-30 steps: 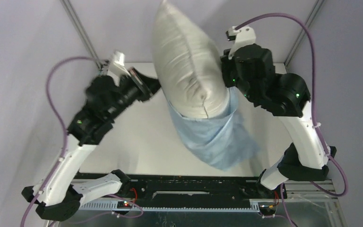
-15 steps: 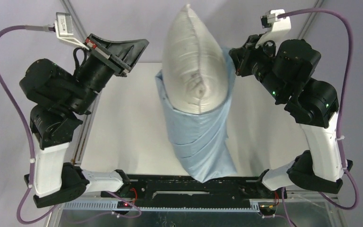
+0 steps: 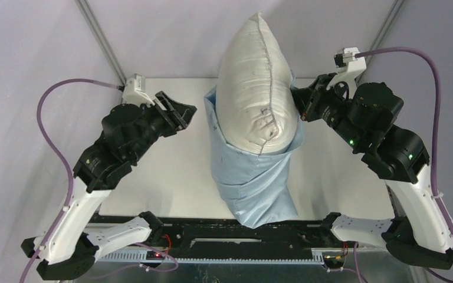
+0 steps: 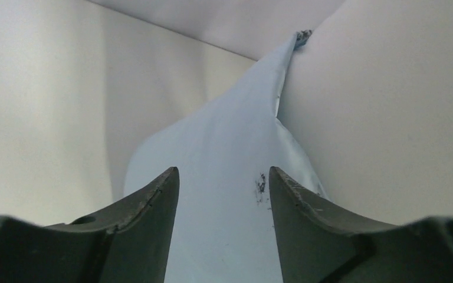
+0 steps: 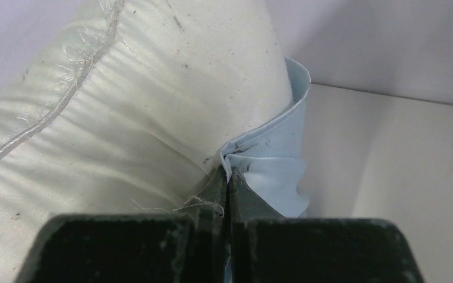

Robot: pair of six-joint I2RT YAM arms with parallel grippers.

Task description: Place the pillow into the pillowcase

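Half the pillow [image 3: 259, 82] sticks out upper centre; I have right jaws pinching the pillowcase [image 3: 253, 188] rim to hold its mouth up, left jaws open beside it.

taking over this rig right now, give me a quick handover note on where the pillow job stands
Grip: the left end effector is open and empty, facing the left side of the pillowcase with a gap between them. The right end effector is shut on the pillowcase rim on the right side, against the pillow.
Things: the pillow is upright above the table, lower part inside the pillowcase, upper part sticking out.
Done: the pillow is partly in.
Left: probably regrip the left rim, then work the pillowcase over the rest of the pillow.
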